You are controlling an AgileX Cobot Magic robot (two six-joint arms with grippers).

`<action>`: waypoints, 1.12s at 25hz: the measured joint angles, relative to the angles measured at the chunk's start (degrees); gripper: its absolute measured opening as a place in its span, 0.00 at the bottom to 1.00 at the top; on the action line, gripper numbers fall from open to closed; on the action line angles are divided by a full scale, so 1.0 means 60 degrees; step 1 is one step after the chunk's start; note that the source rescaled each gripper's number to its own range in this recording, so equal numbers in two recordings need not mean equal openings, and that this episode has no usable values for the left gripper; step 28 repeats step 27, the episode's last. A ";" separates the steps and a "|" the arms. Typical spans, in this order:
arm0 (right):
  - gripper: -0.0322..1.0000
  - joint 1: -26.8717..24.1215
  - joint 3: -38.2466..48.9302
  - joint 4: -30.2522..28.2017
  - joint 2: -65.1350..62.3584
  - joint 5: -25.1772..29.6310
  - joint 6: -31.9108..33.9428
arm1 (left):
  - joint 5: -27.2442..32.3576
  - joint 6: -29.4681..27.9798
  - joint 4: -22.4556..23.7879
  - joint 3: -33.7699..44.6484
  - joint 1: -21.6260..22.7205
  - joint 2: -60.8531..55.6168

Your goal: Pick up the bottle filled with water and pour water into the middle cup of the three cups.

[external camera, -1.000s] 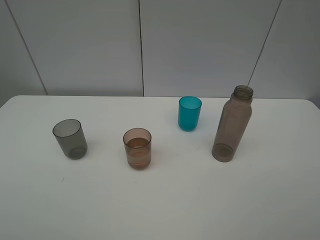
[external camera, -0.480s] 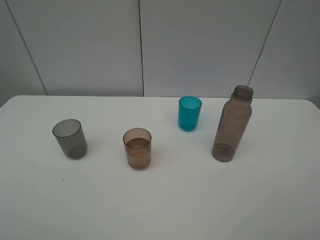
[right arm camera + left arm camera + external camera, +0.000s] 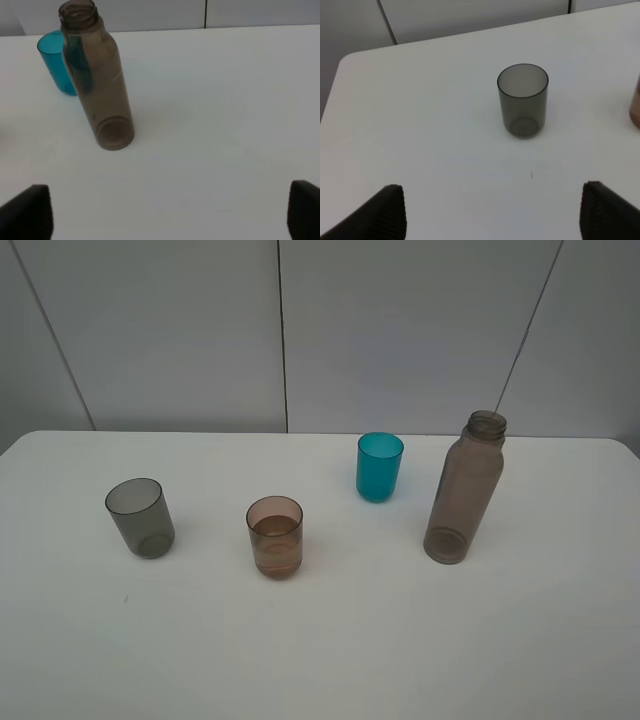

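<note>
The bottle [image 3: 463,492] stands upright and capless on the white table [image 3: 330,640] at the right; it also shows in the right wrist view [image 3: 97,80]. The middle cup [image 3: 275,537] is brownish-peach, upright, with some liquid in it; its edge shows in the left wrist view [image 3: 635,106]. The smoky grey cup [image 3: 140,517] stands at the left, also in the left wrist view [image 3: 522,100]. The teal cup [image 3: 379,467] stands further back, partly behind the bottle in the right wrist view [image 3: 55,60]. My left gripper [image 3: 495,215] and right gripper [image 3: 165,212] are open and empty, away from everything. Neither arm shows in the exterior high view.
A grey panelled wall [image 3: 300,330] rises behind the table's far edge. The table's far left corner [image 3: 345,60] shows in the left wrist view.
</note>
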 joint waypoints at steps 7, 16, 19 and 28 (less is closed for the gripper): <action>1.00 -0.0025 0.0000 0.0004 0.0000 0.0000 0.0000 | 0.0000 0.0000 0.0000 0.0000 0.0000 0.0000; 1.00 -0.0025 0.0000 0.0004 0.0000 0.0000 0.0000 | 0.0000 0.0000 0.0000 0.0000 0.0000 0.0000; 1.00 -0.0025 0.0000 0.0004 0.0000 0.0000 0.0000 | 0.0000 0.0000 0.0000 0.0000 0.0000 0.0000; 1.00 -0.0025 0.0000 0.0004 0.0000 0.0000 0.0000 | 0.0000 0.0000 0.0000 0.0000 0.0000 0.0000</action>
